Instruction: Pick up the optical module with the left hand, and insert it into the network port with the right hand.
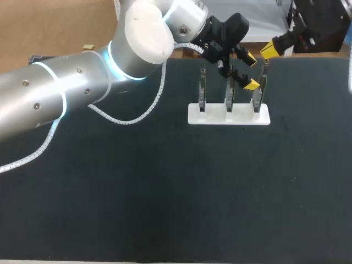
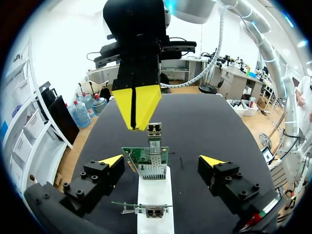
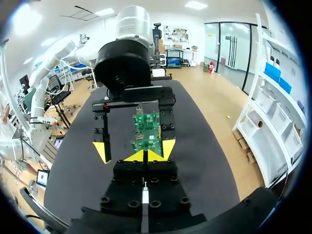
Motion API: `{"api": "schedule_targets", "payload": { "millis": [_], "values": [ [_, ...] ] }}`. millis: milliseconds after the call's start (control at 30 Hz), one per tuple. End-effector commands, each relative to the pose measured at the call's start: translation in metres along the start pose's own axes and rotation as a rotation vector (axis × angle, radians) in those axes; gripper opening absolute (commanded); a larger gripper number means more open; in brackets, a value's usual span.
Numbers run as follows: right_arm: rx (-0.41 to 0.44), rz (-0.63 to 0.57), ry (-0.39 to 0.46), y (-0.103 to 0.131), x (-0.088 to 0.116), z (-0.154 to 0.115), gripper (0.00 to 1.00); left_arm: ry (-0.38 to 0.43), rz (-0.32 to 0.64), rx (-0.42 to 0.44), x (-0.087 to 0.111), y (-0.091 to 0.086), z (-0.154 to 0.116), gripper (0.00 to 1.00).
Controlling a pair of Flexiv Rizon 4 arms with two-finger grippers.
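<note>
A white stand (image 1: 229, 114) holds three upright green boards. In the left wrist view a silver optical module (image 2: 155, 132) sticks up out of the metal port cage (image 2: 151, 169) on one green board (image 2: 144, 156). My left gripper (image 2: 162, 160) is open, with one finger on each side of that board and touching nothing. My right gripper (image 2: 135, 122) hangs just above and beside the module's top, its yellow tips pressed together on nothing. In the head view the left gripper (image 1: 251, 71) is over the stand's right part and the right gripper (image 1: 268, 51) just behind it. The right wrist view shows its own shut gripper (image 3: 146, 157) in front of the boards (image 3: 146, 123).
Another board (image 2: 146, 209) stands on the stand nearer the left wrist. The left arm (image 1: 82, 82) crosses the table's back left with its white cable. The dark mat (image 1: 165, 192) stretches in front of the stand.
</note>
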State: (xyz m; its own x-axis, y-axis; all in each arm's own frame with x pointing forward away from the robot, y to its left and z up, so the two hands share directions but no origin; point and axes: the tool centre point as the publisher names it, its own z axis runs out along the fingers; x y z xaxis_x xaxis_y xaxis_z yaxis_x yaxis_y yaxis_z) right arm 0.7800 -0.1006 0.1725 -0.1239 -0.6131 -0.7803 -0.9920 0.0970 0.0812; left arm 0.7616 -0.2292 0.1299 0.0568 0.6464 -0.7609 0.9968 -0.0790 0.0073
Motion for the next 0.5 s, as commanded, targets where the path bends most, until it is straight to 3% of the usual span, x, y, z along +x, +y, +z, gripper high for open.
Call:
{"api": "schedule_targets", "payload": {
  "millis": [33, 500],
  "values": [
    [0.016, -0.006, -0.006, 0.0039, -0.0010, -0.0017, 0.00, 0.004, -0.002, -0.001, -0.0005, -0.0006, -0.0005, 1.00],
    [0.011, -0.010, -0.004, 0.0095, -0.0010, -0.0022, 0.00, 0.004, -0.002, -0.001, -0.0005, -0.0006, -0.0005, 1.00]
  ]
}}
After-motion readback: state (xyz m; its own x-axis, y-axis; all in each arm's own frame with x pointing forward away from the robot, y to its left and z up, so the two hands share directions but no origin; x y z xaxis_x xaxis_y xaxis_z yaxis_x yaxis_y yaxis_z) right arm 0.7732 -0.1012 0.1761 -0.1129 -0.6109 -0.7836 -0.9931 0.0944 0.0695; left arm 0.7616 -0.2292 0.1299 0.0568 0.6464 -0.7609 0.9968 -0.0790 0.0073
